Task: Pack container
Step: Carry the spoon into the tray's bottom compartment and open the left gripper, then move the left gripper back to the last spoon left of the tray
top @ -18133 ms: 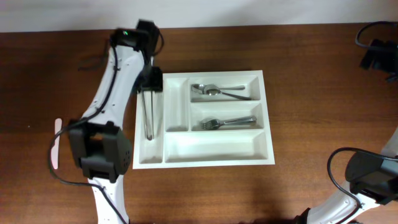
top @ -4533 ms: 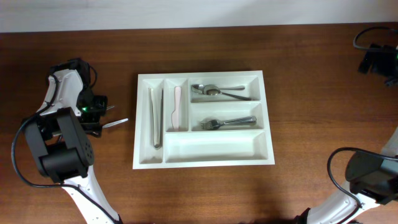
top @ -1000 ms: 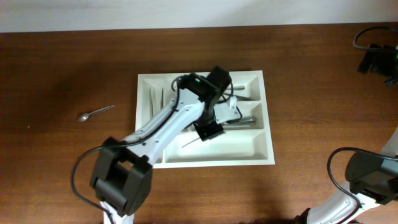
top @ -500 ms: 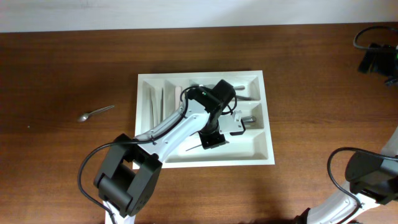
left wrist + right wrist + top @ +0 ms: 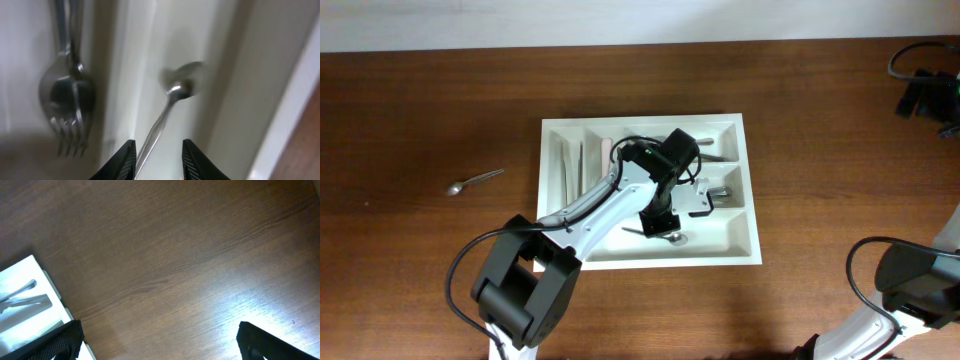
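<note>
Cutlery tray (image 5: 715,257), white plastic with five compartments, sits mid-table, its long axis running left to right. Left gripper (image 5: 158,151) hovers over the near wide compartment, jaws parted, free of the spoon (image 5: 172,92) beneath. Right gripper (image 5: 160,336) stands wide apart over the wooden table (image 5: 190,255) at the right.

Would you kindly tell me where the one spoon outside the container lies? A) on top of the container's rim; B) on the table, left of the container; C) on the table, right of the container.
B: the small spoon lies on the wood to the left of the container, well apart from it.
</note>
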Robot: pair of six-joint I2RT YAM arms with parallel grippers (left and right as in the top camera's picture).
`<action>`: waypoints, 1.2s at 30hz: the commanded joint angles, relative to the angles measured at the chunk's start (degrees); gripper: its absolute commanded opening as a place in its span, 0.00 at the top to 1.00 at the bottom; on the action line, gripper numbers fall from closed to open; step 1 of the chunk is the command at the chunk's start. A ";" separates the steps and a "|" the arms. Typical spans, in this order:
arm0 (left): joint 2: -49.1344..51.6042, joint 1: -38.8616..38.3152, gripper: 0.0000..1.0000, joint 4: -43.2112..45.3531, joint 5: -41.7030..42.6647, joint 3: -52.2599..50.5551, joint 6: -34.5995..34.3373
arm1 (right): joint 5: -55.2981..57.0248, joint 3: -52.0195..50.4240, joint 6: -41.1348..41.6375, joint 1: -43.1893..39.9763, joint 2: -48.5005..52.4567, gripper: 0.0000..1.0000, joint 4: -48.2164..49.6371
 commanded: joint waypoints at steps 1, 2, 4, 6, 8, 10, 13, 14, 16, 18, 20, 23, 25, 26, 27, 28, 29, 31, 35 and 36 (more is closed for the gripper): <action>-2.01 0.42 0.68 0.13 -7.63 4.42 -3.82 | -0.81 0.07 0.68 -0.11 -0.02 0.01 0.20; -2.71 0.74 0.68 0.13 -8.37 5.79 -5.18 | -0.81 0.07 0.68 -0.11 -0.02 0.01 0.20; -4.59 2.40 0.68 0.33 -9.84 8.96 -9.03 | -0.81 0.07 0.68 -0.11 -0.02 0.01 0.20; -6.47 5.05 0.67 0.79 -11.13 11.39 -14.56 | -0.81 0.07 0.70 -0.11 -0.02 0.01 0.20; -8.68 9.60 0.62 1.60 -11.85 13.11 -22.16 | -0.81 0.07 0.70 -0.11 -0.02 0.01 0.20; -10.64 15.08 0.58 2.58 -11.82 13.25 -30.77 | -0.81 0.07 0.70 -0.09 -0.02 0.01 0.22; -11.43 24.68 0.59 2.51 -11.78 13.25 -44.57 | -0.81 0.07 0.70 -0.11 -0.02 0.01 0.20; -11.41 27.43 0.59 2.43 -11.78 13.16 -48.39 | -0.83 0.07 0.70 -0.09 -0.02 0.01 0.20; -11.13 32.61 0.70 2.40 -11.80 12.63 -56.39 | -0.83 0.07 0.70 -0.09 -0.02 0.01 0.20; -10.47 37.62 0.71 1.55 -11.80 12.39 -65.81 | -0.83 0.07 0.70 -0.09 -0.02 0.01 0.17; -9.79 41.72 0.71 1.11 -11.80 11.65 -75.91 | -0.83 0.07 0.70 -0.09 -0.02 0.01 0.13; -9.22 45.70 0.66 1.14 -12.81 9.31 -88.21 | -0.81 0.07 0.68 -0.09 -0.02 0.01 0.04; -8.92 47.74 0.56 1.14 -14.19 6.71 -96.61 | -0.81 0.07 0.68 -0.09 -0.02 0.01 -0.07; -8.81 48.41 0.51 1.20 -14.86 5.35 -100.30 | -0.81 0.07 0.68 -0.09 -0.02 0.01 -0.07; -8.70 49.09 0.45 1.22 -15.98 3.69 -104.85 | -0.81 0.07 0.68 -0.09 -0.02 0.01 -0.07; -8.59 49.55 0.43 1.31 -16.63 2.49 -107.38 | -0.81 0.07 0.68 -0.09 -0.02 0.01 -0.07; -8.50 50.14 0.41 1.97 -17.03 0.74 -110.07 | -0.81 0.07 0.68 -0.09 -0.02 0.01 -0.07; -8.50 51.04 0.39 4.90 -16.96 -3.10 -112.13 | -0.81 0.07 0.68 -0.09 -0.02 0.01 -0.07; -8.15 51.98 0.39 9.46 -18.10 -8.55 -112.15 | -0.81 0.07 0.68 -0.09 -0.02 0.01 -0.07; -7.85 52.13 0.39 10.62 -18.69 -9.66 -112.15 | -0.81 0.07 0.68 -0.09 -0.02 0.01 -0.07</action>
